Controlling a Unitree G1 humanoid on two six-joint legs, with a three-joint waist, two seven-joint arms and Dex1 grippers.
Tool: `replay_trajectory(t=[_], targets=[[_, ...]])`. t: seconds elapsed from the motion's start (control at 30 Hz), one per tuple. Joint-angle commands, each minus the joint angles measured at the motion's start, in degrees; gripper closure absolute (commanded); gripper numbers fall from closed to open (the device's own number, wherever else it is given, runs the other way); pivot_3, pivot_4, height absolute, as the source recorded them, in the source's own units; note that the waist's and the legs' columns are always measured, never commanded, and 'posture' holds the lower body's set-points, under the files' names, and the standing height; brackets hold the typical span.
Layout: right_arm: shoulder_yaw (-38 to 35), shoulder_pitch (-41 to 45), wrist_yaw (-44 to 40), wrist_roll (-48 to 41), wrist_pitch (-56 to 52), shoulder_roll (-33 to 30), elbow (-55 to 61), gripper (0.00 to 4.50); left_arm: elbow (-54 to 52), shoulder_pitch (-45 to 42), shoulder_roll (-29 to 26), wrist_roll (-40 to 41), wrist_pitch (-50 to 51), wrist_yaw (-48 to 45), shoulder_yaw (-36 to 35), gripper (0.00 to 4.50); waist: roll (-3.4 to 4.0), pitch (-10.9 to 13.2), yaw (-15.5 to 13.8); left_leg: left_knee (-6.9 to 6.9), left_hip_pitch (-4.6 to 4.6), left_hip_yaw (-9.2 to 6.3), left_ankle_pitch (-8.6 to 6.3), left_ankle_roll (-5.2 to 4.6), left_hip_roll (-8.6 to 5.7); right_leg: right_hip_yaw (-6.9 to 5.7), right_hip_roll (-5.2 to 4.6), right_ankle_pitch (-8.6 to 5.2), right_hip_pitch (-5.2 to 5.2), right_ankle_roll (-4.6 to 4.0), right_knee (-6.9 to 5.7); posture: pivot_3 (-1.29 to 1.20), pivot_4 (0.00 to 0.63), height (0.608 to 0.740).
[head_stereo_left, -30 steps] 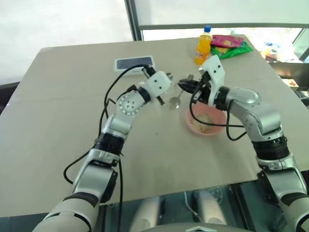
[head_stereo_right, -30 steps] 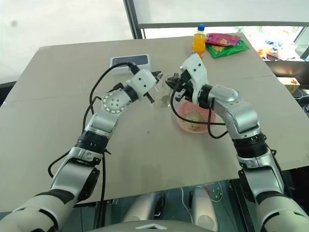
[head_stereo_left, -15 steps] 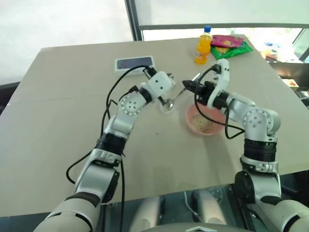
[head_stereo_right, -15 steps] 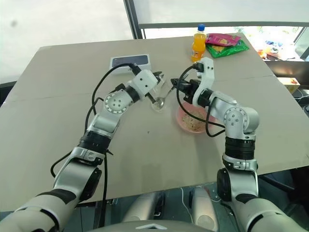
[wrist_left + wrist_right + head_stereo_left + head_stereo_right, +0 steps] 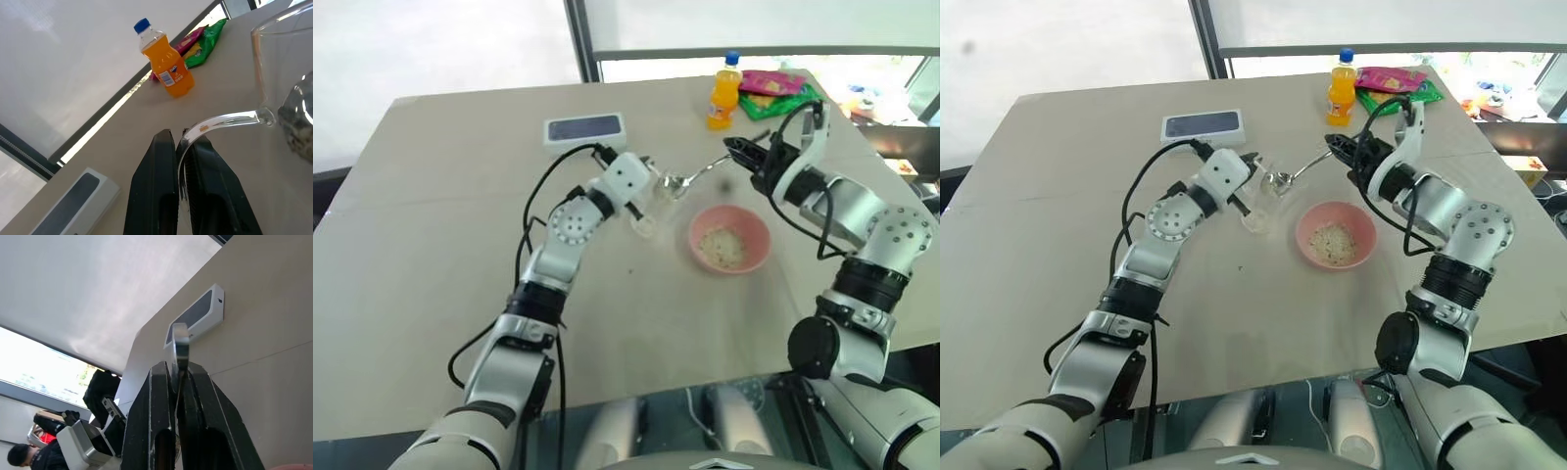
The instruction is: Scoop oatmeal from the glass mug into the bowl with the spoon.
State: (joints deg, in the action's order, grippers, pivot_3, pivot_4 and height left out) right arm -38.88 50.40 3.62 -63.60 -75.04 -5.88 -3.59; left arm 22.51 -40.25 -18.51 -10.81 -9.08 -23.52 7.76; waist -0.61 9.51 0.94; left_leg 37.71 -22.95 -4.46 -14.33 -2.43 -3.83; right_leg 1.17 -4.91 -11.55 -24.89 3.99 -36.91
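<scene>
My left gripper [image 5: 178,134] is shut on the curved handle of the clear glass mug [image 5: 649,208], which is near the table's middle. My right gripper [image 5: 746,154] is shut on the handle end of the silver spoon [image 5: 697,174]. The spoon lies nearly level, its oval end at the mug's rim. I cannot tell whether it carries oatmeal. The pink bowl [image 5: 756,227] sits to the right of the mug, below the spoon's handle, with a small heap of pale oatmeal [image 5: 722,246] in it. A greyish mass shows through the mug's wall [image 5: 293,122].
An orange drink bottle [image 5: 725,93] with a blue cap stands at the far edge, beside red and green snack packets [image 5: 775,93]. A white box with a dark top [image 5: 584,128] lies behind the mug. Black cables loop along my left arm. A person's head [image 5: 19,455] shows off the table.
My right arm swung out to the right and rolled its wrist. The spoon went from dipping down into the mug to lying nearly level at its rim, leaving the bowl uncovered. The left gripper barely moved.
</scene>
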Motion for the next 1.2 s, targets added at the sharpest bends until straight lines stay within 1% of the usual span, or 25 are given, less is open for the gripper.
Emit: replay_trajectory(t=[0.03, 0.3, 0.5, 0.7, 0.9, 1.2], targets=[[-2.4, 2.7, 3.6, -8.7, 0.3, -0.8, 0.4, 4.5, -3.6, 0.8, 0.5, 1.5, -1.4, 0.3, -0.5, 4.43, 0.0, 0.0, 0.0, 0.0, 0.0, 0.0, 0.0, 0.0, 0.0, 0.0, 0.0, 0.0, 0.0, 0.0, 0.0, 0.0, 0.15, 0.74], [-1.4, -0.8, 12.6, -20.8, 2.5, -3.3, 0.3, 4.5, -4.2, 2.7, 1.5, 2.0, -3.1, 1.5, -0.6, 4.43, 0.0, 0.0, 0.0, 0.0, 0.0, 0.05, -0.09, -0.16, 0.0, 0.05, -0.01, 0.0, 0.0, 0.0, 0.0, 0.0, 0.15, 0.74], [1.6, -3.7, 17.9, -27.9, 5.8, -6.1, 0.0, 4.5, -4.3, 2.7, 1.7, 1.8, -3.5, 2.1, -0.4, 4.43, 0.0, 0.0, 0.0, 0.0, 0.0, 0.11, -0.1, -0.18, 0.01, 0.09, 0.0, 0.0, -0.01, 0.0, -0.01, 0.0, 0.15, 0.74], [5.2, -5.7, 19.6, -32.2, 10.2, -8.5, -0.1, 4.5, -3.7, 2.5, 1.9, 1.8, -4.0, 2.1, -0.6, 4.43, 0.0, 0.0, 0.0, 0.0, 0.01, 0.13, -0.1, -0.2, 0.01, 0.1, 0.01, 0.0, 0.0, 0.0, -0.01, 0.0, 0.15, 0.74], [7.7, -8.6, 19.2, -33.4, 13.6, -11.5, -0.2, 4.5, -3.6, 2.7, 2.2, 1.8, -4.2, 2.2, -0.5, 4.43, 0.0, 0.0, 0.0, 0.0, 0.01, 0.14, -0.1, -0.21, 0.01, 0.1, 0.01, 0.0, 0.01, 0.01, 0.0, 0.0, 0.15, 0.74], [9.1, -10.5, 19.4, -37.4, 17.2, -15.3, 0.7, 4.5, -3.5, 3.3, 1.9, 1.8, -4.6, 2.0, -0.6, 4.43, 0.0, 0.0, 0.0, 0.0, 0.01, 0.16, -0.1, -0.21, 0.02, 0.11, 0.02, 0.0, 0.01, 0.01, 0.0, 0.0, 0.15, 0.74]])
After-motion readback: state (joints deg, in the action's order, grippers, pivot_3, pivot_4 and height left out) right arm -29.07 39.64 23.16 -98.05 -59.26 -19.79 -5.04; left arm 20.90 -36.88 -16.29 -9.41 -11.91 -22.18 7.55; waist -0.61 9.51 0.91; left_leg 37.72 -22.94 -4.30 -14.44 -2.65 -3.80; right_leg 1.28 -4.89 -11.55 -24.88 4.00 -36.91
